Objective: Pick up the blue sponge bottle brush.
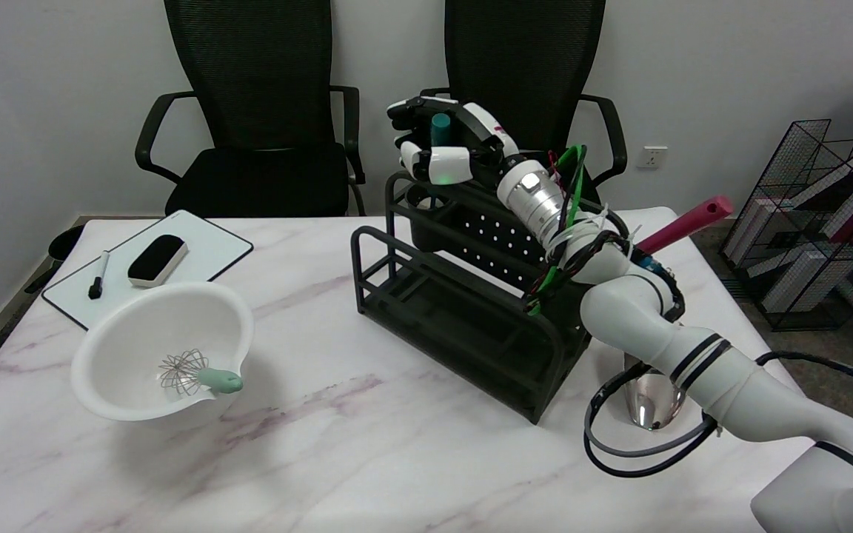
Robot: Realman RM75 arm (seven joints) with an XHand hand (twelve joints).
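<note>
Right hand (pixel 437 144) above far end of black rack (pixel 463 311), fingers wrapped around teal-blue handle of bottle brush (pixel 439 133). Brush upright, thin stem dropping into rack's cup holder (pixel 426 203); sponge end hidden. Left of rack: white bowl (pixel 164 348) on marble worktop (pixel 323 444), whisk (pixel 193 374) inside. Beyond bowl: whiteboard (pixel 149 263) carrying marker (pixel 97 277) and eraser (pixel 158 259). Right of rack: steel ladle (pixel 652 400), pink handle (pixel 686 222).

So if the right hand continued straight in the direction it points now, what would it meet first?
The right hand points toward the picture's left, already closed around the bottle brush's teal handle. Beyond the fingertips the way looks free at first; further on is the left black chair's armrest, but depth is unclear, so it may pass in front.
</note>
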